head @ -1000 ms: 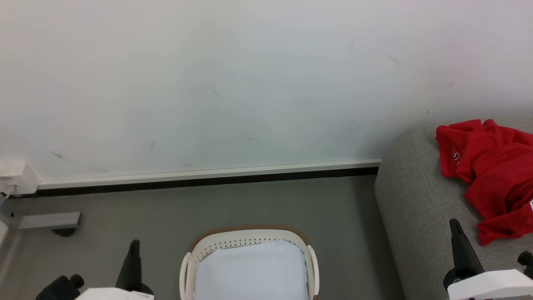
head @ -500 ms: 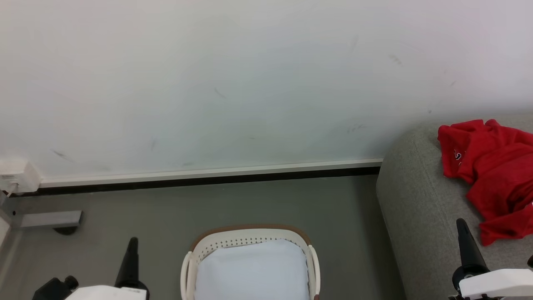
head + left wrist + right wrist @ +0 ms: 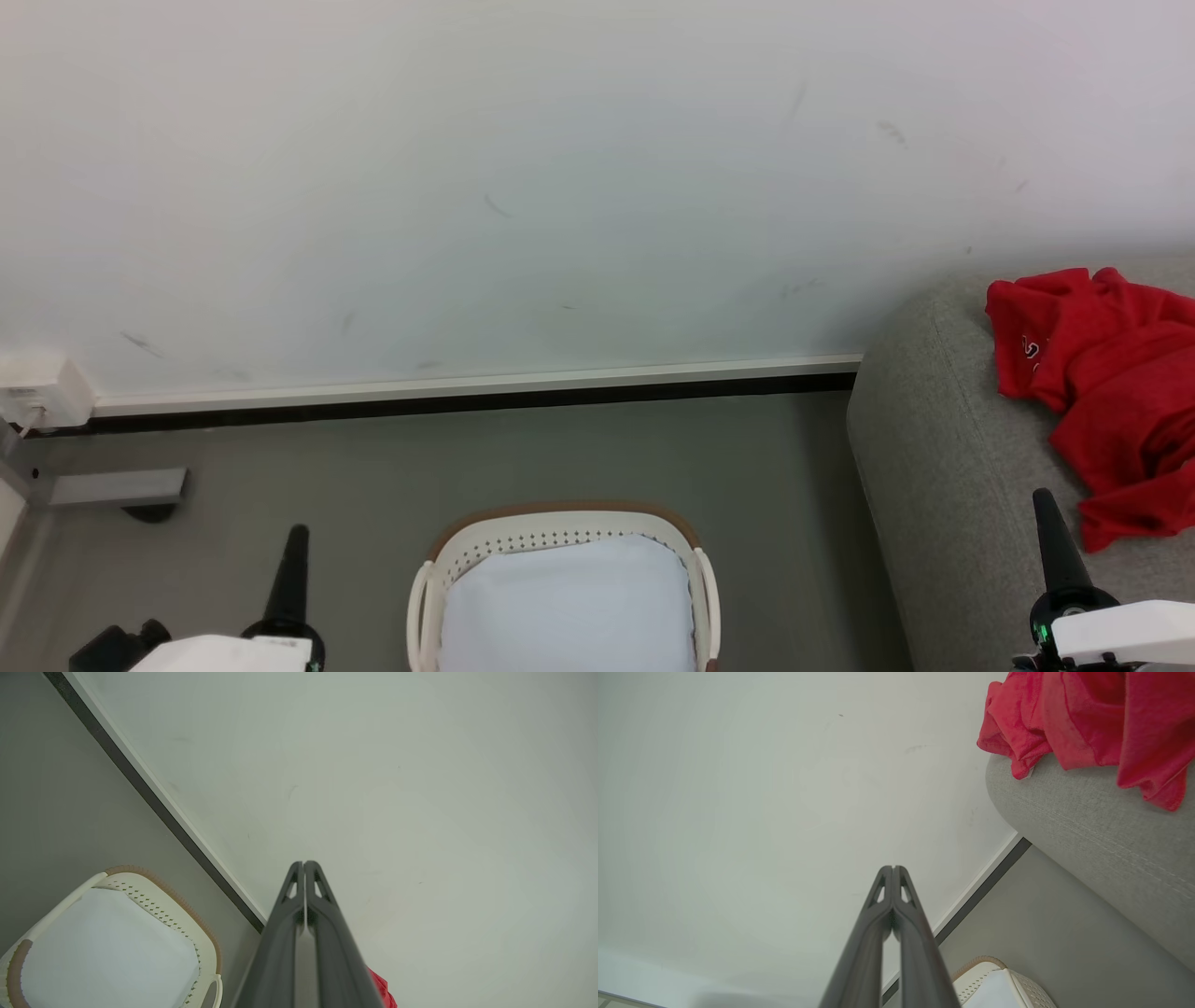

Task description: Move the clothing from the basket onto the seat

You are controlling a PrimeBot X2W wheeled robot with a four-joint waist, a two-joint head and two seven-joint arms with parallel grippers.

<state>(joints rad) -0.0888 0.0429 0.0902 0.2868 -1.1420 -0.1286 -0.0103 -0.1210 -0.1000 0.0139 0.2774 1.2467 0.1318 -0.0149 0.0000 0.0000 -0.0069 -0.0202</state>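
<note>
The red clothing [image 3: 1111, 383] lies crumpled on the grey seat [image 3: 934, 467] at the right; the right wrist view has the clothing [image 3: 1083, 723] draped over the seat's rounded edge [image 3: 1101, 840]. The white basket [image 3: 560, 525] with its brown rim stands on the floor at bottom centre, only its pale lining visible inside; in the left wrist view the basket [image 3: 208, 952] is at lower left. My left gripper [image 3: 295, 534] is shut and holds nothing, left of the basket. My right gripper [image 3: 1044, 499] is shut and holds nothing, over the seat just left of the clothing.
A white wall [image 3: 560, 187] with a pale skirting board [image 3: 467, 385] runs behind the grey floor [image 3: 560, 448]. A white wall fitting [image 3: 42, 392] and a grey metal bar [image 3: 117, 486] sit at the far left.
Both grippers have stayed at about the same height in the head view, the right one also drifting slightly right. The clothing and basket lie as before.
</note>
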